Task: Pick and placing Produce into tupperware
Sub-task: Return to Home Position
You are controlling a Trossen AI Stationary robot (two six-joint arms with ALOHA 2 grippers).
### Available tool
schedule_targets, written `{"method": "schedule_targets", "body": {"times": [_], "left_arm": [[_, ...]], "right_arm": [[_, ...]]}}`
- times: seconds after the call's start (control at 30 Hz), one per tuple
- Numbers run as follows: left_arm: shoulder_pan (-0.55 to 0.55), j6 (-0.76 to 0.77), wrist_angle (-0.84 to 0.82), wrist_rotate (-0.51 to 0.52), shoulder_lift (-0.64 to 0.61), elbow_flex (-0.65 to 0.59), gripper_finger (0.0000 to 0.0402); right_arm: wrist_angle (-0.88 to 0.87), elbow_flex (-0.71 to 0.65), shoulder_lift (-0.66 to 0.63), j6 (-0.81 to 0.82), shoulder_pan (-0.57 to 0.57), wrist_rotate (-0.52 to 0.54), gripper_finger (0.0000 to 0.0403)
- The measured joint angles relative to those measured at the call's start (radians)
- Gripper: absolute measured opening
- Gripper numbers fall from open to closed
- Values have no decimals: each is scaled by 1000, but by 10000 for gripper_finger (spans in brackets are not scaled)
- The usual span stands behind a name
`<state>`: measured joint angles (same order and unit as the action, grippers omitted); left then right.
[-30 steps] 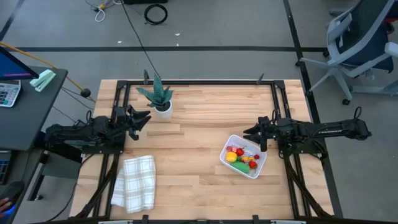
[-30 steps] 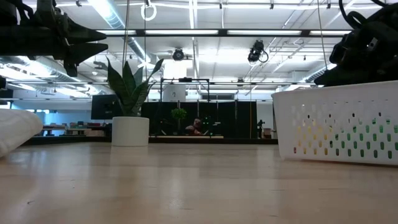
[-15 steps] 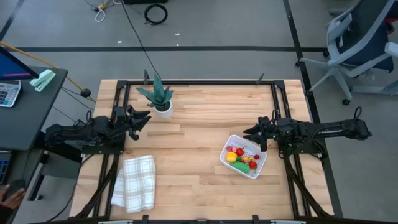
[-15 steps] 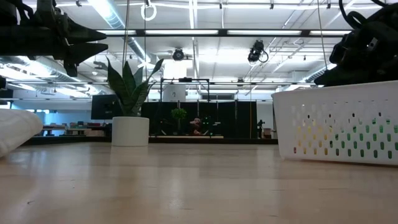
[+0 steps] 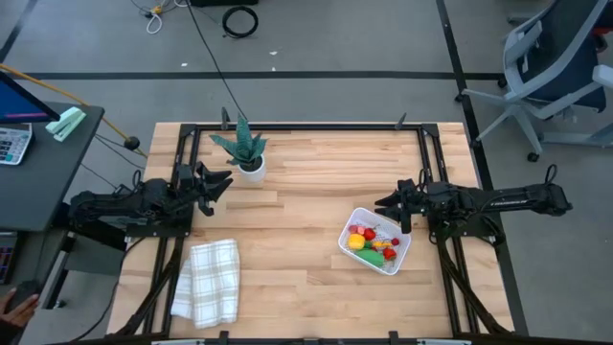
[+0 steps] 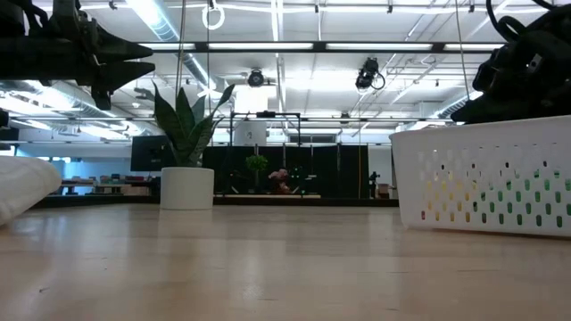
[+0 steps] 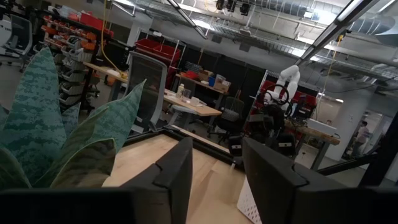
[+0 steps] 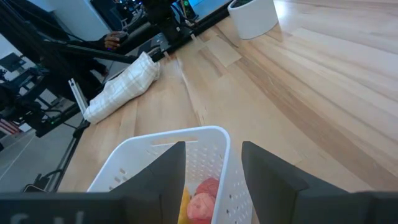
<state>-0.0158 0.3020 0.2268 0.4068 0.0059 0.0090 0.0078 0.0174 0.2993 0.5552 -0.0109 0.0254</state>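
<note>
The white tupperware [image 5: 374,241] sits on the table's right half and holds the produce: a yellow piece [image 5: 356,242], a green piece [image 5: 374,255] and several small red pieces [image 5: 369,234]. In the right wrist view its rim [image 8: 186,137] and red pieces [image 8: 202,202] show between my fingers. My right gripper [image 5: 386,204] is open, hovering just beyond the container's far right corner. My left gripper [image 5: 223,181] is open, raised at the table's left edge beside the potted plant.
A green potted plant in a white pot [image 5: 248,152] stands at the far left. A white checked folded cloth [image 5: 208,280] lies at the near left. Bare wood [image 5: 306,201] spans the table's middle. A person's hand [image 5: 14,305] shows off the table at the left.
</note>
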Motion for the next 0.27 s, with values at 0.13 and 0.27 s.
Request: {"method": "schedule_targets", "body": {"times": [0.13,0.27], "left_arm": [[0,0,0,0,0,0,153],[0,0,0,0,0,0,155]], "right_arm": [[0,0,0,0,0,0,165],[0,0,0,0,0,0,165]]}}
